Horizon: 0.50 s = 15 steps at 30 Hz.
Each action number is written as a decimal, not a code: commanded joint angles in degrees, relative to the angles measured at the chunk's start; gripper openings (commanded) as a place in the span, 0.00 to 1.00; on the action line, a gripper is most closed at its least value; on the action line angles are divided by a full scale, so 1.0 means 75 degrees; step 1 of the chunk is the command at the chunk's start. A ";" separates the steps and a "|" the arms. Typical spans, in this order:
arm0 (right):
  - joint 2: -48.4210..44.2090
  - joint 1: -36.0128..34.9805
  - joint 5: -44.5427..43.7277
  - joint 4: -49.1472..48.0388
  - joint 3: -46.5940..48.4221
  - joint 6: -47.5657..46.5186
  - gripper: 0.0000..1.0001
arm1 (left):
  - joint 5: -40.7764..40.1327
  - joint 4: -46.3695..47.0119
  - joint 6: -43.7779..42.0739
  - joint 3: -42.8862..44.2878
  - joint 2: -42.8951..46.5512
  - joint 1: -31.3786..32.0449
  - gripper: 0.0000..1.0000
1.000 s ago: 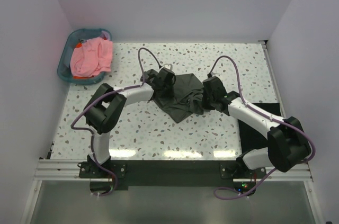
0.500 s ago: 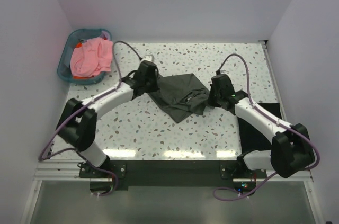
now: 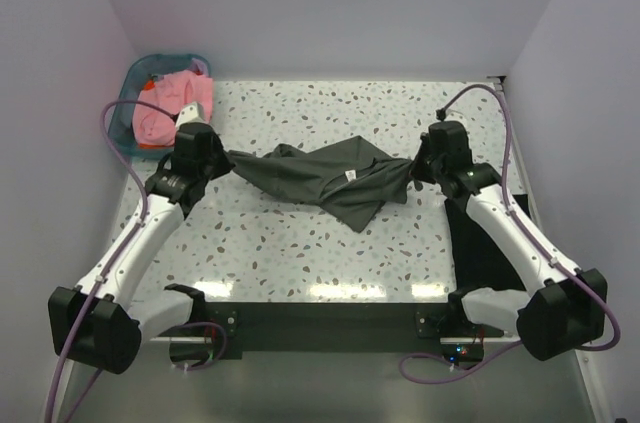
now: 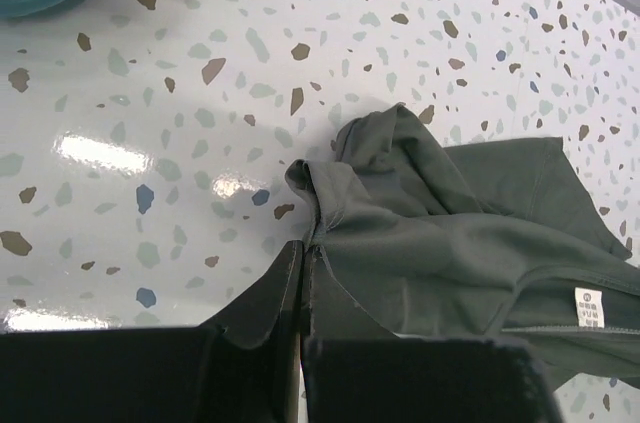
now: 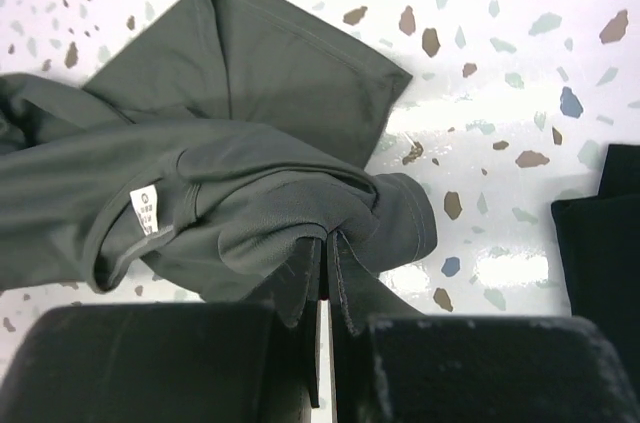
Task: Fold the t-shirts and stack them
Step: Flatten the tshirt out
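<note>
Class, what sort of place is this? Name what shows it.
Probably a robot lab booth for laundry folding: plain walls enclose a speckled table, with a dark t-shirt and a teal basket of pink clothes.

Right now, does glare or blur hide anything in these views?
Top external: light streaks on the glossy speckled tabletop, nothing hidden. Left wrist: glare patches left of the dark olive-grey cloth t-shirt. Right wrist: glare beside its sleeve.

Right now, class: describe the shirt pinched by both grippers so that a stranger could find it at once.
On the speckled table, look to the middle, where the dark olive-grey t-shirt stretches between the left gripper and the right gripper. Unlike the pink shirt heaped in the teal basket and the black cloth lying at the right edge, it shows a small white label.
</note>
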State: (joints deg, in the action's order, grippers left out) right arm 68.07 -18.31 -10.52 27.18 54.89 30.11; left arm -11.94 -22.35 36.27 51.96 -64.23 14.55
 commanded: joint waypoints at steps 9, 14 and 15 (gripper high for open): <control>-0.0721 0.0050 -0.0588 0.0454 0.1527 -0.0416 0.00 | 0.0269 -0.0324 -0.0277 0.1589 0.0536 -0.0463 0.00; -0.0709 0.0038 -0.1128 0.0630 0.2511 -0.0499 0.00 | 0.0222 -0.0430 -0.0336 0.2749 0.0677 -0.0638 0.00; -0.0698 0.0038 -0.1105 0.0584 0.2664 -0.0476 0.00 | 0.0164 -0.0477 -0.0348 0.2948 0.0712 -0.0650 0.00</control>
State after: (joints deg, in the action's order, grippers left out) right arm 64.23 -18.31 -15.40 31.99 69.87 27.81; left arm -10.24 -26.35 35.62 68.16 -61.39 10.70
